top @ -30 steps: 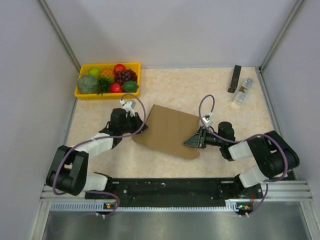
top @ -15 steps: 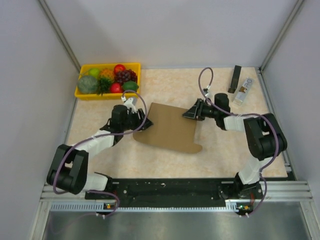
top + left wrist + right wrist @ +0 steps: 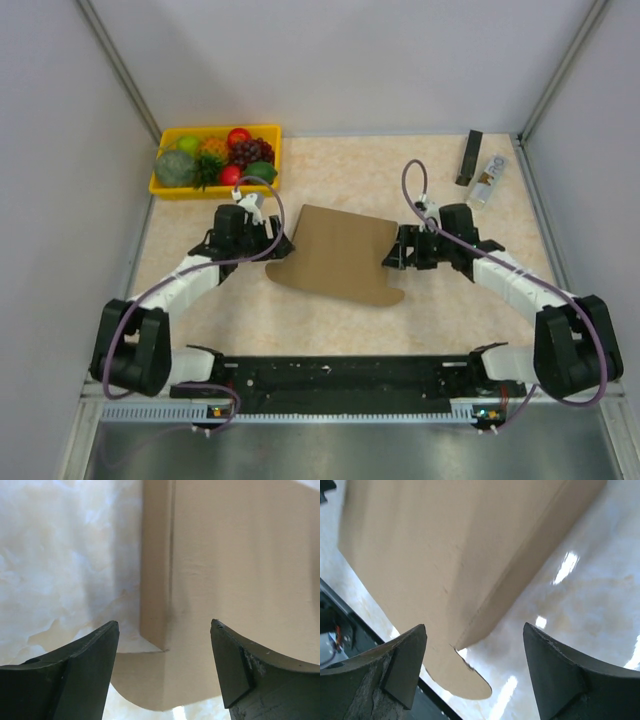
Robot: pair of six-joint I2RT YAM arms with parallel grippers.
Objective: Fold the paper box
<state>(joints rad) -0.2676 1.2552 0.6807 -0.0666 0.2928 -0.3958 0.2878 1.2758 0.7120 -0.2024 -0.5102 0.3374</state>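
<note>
Jaws spread and pinching nothing, the left gripper (image 3: pixel 277 245) and right gripper (image 3: pixel 394 250) flank one flat brown corrugated cardboard paper box (image 3: pixel 340 258) at mid-table. Both wrist views show its creased edges; only the overhead shows one yellow plastic fruit tray (image 3: pixel 216 130).

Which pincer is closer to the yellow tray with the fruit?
Left. The left pincer sits just on the robot's side of the yellow fruit tray, at the paper box's left edge. The right pincer is at its right edge, with the whole sheet in between.
</note>
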